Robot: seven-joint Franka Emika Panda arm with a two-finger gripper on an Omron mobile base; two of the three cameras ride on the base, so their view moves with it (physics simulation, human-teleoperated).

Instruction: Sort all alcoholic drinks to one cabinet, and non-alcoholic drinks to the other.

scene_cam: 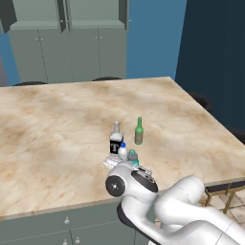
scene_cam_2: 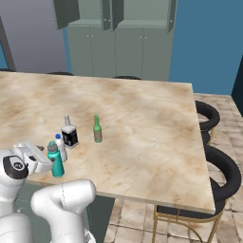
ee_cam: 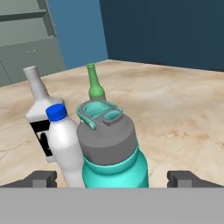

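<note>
The hand (ee_cam: 112, 177), its fingers spread wide and holding nothing, sits low at the near edge of the marble surface (scene_cam: 57, 119), level with the teal bottle (ee_cam: 113, 151), which stands upright straight ahead at lower centre of the hand view, between the two fingertips. The white bottle (ee_cam: 65, 144) stands behind it to the left; the black-labelled bottle (ee_cam: 39, 118) and green bottle (ee_cam: 95, 85) stand behind, so the teal one is judged nearest for grasping.

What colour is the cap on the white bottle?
Blue; the white bottle's cap shows best in the hand view.
</note>
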